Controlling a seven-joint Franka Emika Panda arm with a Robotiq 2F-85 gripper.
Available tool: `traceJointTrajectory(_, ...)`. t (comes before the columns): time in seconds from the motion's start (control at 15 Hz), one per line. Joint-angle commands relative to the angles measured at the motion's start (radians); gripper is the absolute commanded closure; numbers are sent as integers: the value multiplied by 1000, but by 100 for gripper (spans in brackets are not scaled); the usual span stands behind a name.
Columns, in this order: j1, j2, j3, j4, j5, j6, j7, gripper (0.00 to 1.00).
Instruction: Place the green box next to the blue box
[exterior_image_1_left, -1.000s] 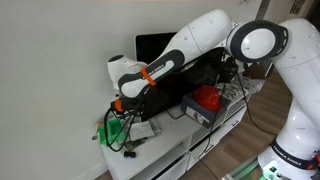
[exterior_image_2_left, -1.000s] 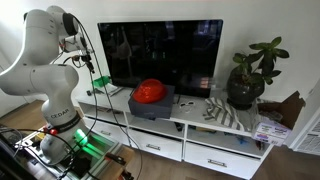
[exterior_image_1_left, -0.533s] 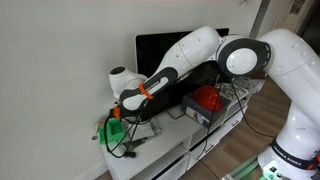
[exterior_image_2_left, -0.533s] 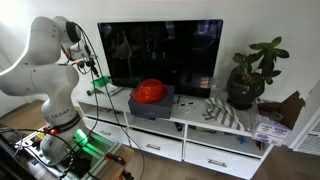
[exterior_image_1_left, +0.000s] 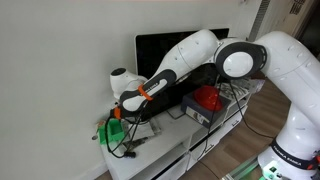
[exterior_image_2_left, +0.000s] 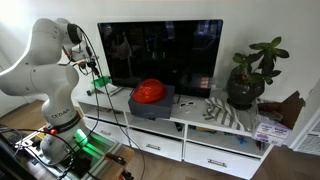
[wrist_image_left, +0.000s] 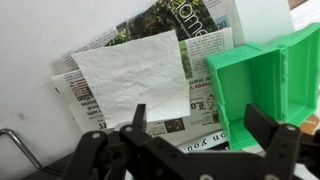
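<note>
Green plastic fills the right side of my wrist view: the green box (wrist_image_left: 262, 75) lies hollow side up on a magazine (wrist_image_left: 205, 100), just beside a white sheet of paper (wrist_image_left: 135, 75). My end effector (wrist_image_left: 205, 138) hangs over it spread wide, with nothing gripped. One finger (wrist_image_left: 137, 118) is over the magazine and the other is over the box's hollow, so one wall of the box falls between them. I judge that a sensible line-up, since the whole box looks too broad for the jaws while a thin wall is easy to pinch.

In an exterior view the green box (exterior_image_1_left: 114, 130) sits at the end of the counter (exterior_image_1_left: 165, 138), well apart from the blue box (exterior_image_1_left: 200, 113). The blue box lies in front of the television (exterior_image_2_left: 160, 55) with a red rounded object (exterior_image_2_left: 150, 91) on top. By my reckoning the task is at its start: I must descend, close on the wall, lift, then carry the green box along the counter and set it down beside the blue box.
</note>
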Motion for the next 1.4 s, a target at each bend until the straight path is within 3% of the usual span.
traceJointTrajectory(0.0, -19, 98, 5, 96, 30, 45, -89, 0)
traceJointTrajectory(0.8, -24, 309, 4, 345, 106, 78, -199, 2)
traceJointTrajectory(0.87, -25, 322, 5, 362, 115, 75, -210, 21)
traceJointTrajectory(1.0, -24, 346, 5, 392, 130, 72, -230, 31)
traceJointTrajectory(1.33, -33, 367, 27, 422, 109, 68, -239, 67)
